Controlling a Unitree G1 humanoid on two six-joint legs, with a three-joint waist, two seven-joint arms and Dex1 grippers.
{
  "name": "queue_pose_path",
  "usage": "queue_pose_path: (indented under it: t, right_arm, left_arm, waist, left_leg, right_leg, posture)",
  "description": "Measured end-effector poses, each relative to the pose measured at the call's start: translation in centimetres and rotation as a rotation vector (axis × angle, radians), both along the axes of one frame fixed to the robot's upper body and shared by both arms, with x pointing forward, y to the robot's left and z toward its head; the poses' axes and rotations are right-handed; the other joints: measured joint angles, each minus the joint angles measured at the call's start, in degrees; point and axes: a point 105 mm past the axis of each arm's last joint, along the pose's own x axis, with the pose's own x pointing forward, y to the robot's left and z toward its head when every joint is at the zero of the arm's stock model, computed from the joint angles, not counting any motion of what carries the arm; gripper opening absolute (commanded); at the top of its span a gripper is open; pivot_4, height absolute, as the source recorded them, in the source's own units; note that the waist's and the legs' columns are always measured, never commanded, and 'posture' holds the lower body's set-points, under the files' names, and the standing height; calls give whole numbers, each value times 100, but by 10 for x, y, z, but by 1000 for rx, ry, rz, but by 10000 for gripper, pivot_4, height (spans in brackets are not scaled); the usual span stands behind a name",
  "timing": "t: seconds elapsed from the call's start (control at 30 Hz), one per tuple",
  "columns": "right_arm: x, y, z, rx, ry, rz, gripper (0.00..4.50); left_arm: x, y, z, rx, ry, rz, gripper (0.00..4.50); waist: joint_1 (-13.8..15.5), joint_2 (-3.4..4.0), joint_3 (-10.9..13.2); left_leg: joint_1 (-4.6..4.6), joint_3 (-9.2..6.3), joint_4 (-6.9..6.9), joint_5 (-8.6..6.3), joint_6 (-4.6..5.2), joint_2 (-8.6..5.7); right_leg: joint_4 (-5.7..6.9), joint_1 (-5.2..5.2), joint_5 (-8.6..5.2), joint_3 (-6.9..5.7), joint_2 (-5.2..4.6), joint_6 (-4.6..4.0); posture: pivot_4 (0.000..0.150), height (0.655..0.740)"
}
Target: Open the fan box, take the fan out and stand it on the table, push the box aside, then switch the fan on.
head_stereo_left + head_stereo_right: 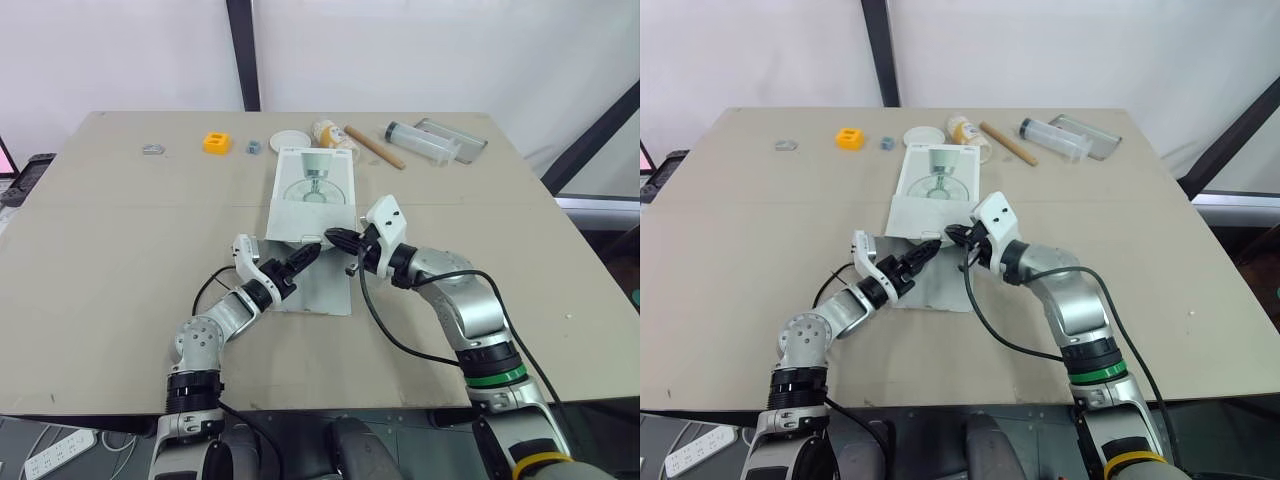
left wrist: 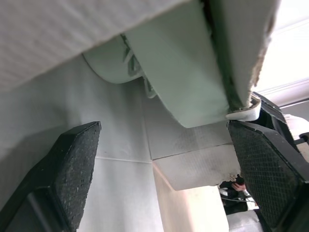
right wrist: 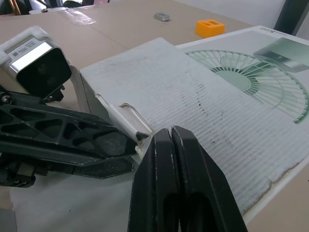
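1. Mid-desk on the beige desk point(image 1: 120, 260) lies the flat white cardboard fan box point(image 1: 315, 185). Its top is printed with a pale green picture of a fan, and any lettering on it is too small to read.
2. The box's near end is open, and its white cardboard flap point(image 1: 318, 290) lies flat on the desk toward the robot.
3. The left gripper point(image 1: 308, 256) sits at that open mouth, over the flap. Its jaws are spread wide with nothing between them.
4. The left wrist view looks into the box, where the pale green plastic fan point(image 2: 178, 72) lies inside.
5. The right gripper point(image 1: 332, 238) is at the box's near edge, just beside the left one. Its jaws are pressed together with their tips at the cardboard rim, and I cannot tell whether they pinch anything.
6. Along the desk's far edge stand an orange square block point(image 1: 216, 142), a white round lid point(image 1: 290, 140), a wooden stick point(image 1: 374, 146) and a clear plastic tube point(image 1: 420, 142).
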Motion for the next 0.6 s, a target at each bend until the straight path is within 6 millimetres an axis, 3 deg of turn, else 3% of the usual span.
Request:
queue_pose_path:
  t: [0.53,0.6]
  right_arm:
    - [-3,4,-1,-9,-1,15,0]
    - [-3,4,-1,-8,-1,14,0]
  left_arm:
    - [1,3,-3,7,1,21,44509]
    - [2,1,-3,6,-2,14,39356]
  waist:
    - [-5,0,0]
    - [-5,0,0]
  left_leg:
    - [-5,0,-5,0,0,1]
    - [-5,0,-5,0,0,0]
  right_leg:
    - [-15,0,6,0,0,3]
    - [-15,1,6,0,0,3]
  posture:
    - [1500,7400]
    - [1500,7400]
